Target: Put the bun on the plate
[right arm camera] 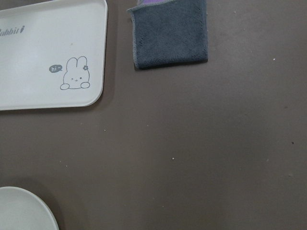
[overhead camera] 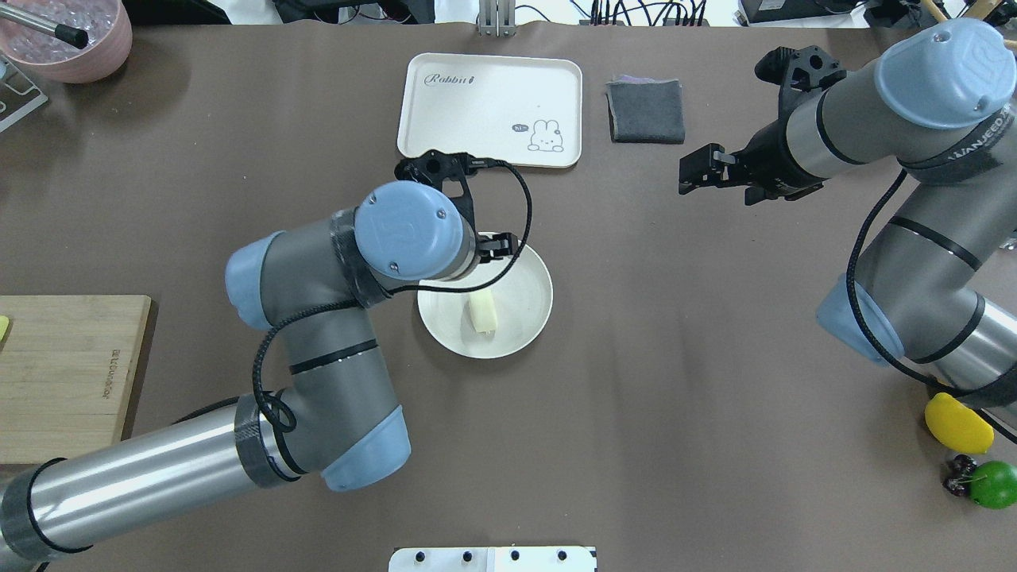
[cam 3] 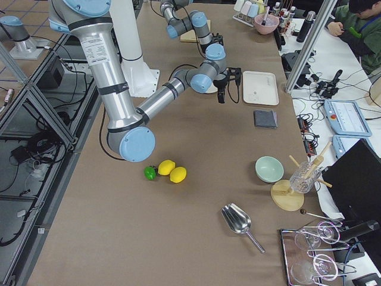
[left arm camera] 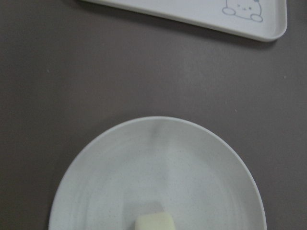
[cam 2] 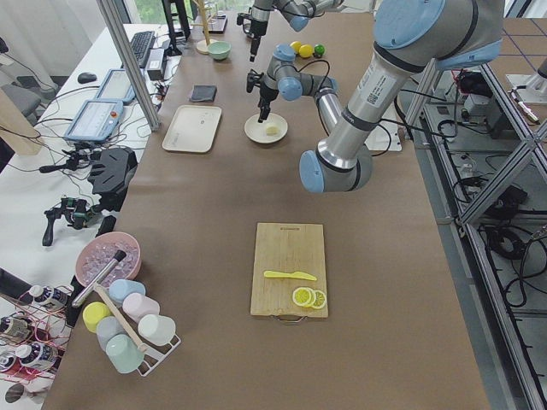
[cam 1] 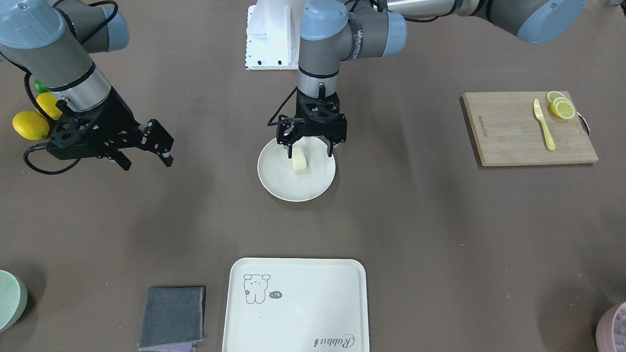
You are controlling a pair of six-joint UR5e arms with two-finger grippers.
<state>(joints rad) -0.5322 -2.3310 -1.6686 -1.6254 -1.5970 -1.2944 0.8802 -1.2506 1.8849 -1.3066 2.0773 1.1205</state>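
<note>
Brown matte desk (cam 1: 440,220), evenly lit. Round cream-white plate (cam 1: 293,188) sits near the desk's middle. The bun (cam 1: 300,160), a small pale cream-yellow chunk, lies on the plate just off its middle, toward the robot's side; the overhead view shows the same placement, bun (overhead camera: 481,312) on plate (overhead camera: 524,294). Left pincer (cam 1: 310,147) hangs above the plate pointing down, jaws spread, one finger to each side of the bun and nothing pinched between them. The left wrist camera looks onto the plate (left arm camera: 158,163) with the bun (left arm camera: 154,223) at the bottom edge of the picture, no fingers in that view. Right pincer (cam 1: 145,159) is held over bare desk well apart from the plate, tilted, jaws spread and holding nothing; in the overhead view it (overhead camera: 701,171) points toward the grey cloth (overhead camera: 645,111). Rectangular cream tray (cam 1: 313,313) with an animal drawing lies on the operators' side of the plate, with the cloth (cam 1: 171,315) just beside it. Wooden cutting board (cam 1: 513,132) on the robot's left side carries a yellow knife (cam 1: 544,124) and lemon slices (cam 1: 561,106). Two whole lemons (cam 1: 30,124) lie behind the right arm
</note>
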